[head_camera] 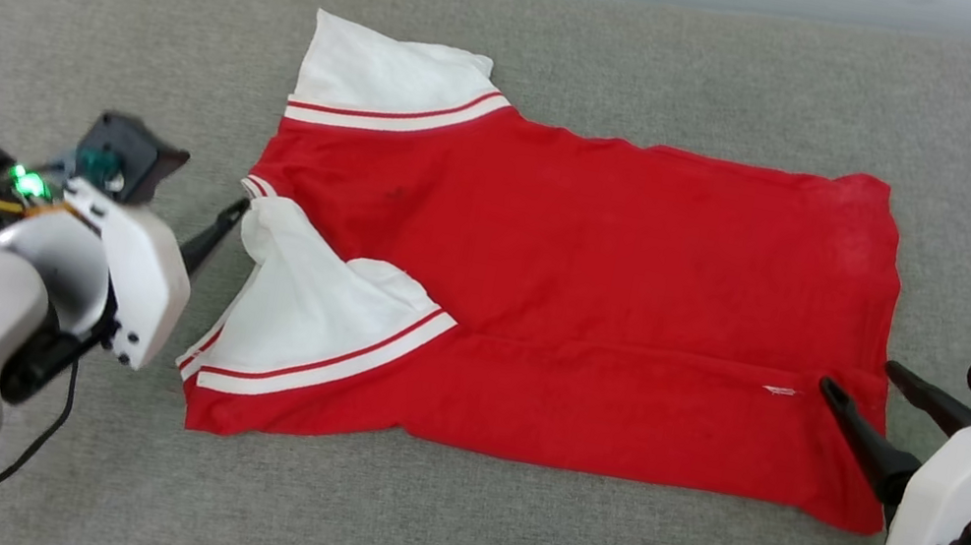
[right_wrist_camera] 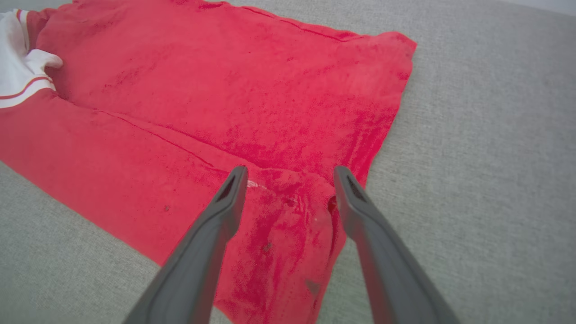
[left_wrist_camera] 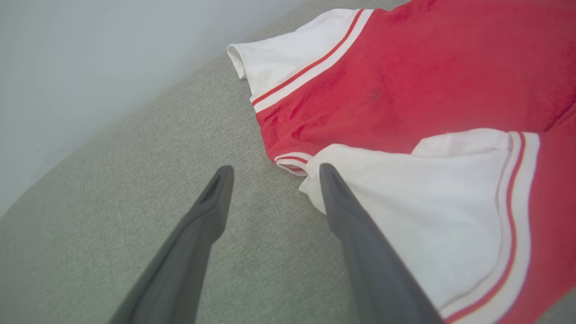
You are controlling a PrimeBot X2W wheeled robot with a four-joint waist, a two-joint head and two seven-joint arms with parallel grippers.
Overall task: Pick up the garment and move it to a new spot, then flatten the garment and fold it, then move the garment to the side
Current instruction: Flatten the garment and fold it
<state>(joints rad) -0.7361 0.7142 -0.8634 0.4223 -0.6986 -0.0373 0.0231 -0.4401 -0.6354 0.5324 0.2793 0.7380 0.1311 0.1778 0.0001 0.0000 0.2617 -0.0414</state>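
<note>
Lying part-folded: the garment (head_camera: pixel 565 277), red face up.
Left gripper (left_wrist_camera: pixel 275 168), right gripper (right_wrist_camera: pixel 291 170): jaws wide, empty; white label (head_camera: pixel 779 391), perhaps printed, illegible.

Readable text: you get none on the garment (head_camera: pixel 568 257); the side facing up is plain red, with no letters or numbers to make out.
Small white mark (head_camera: pixel 779 391): you find it on the red cloth at about 3 o'clock from the garment's middle in the head view, close to the edge on that side. It is too small and blurred for you to read, in the right wrist view as well.
</note>
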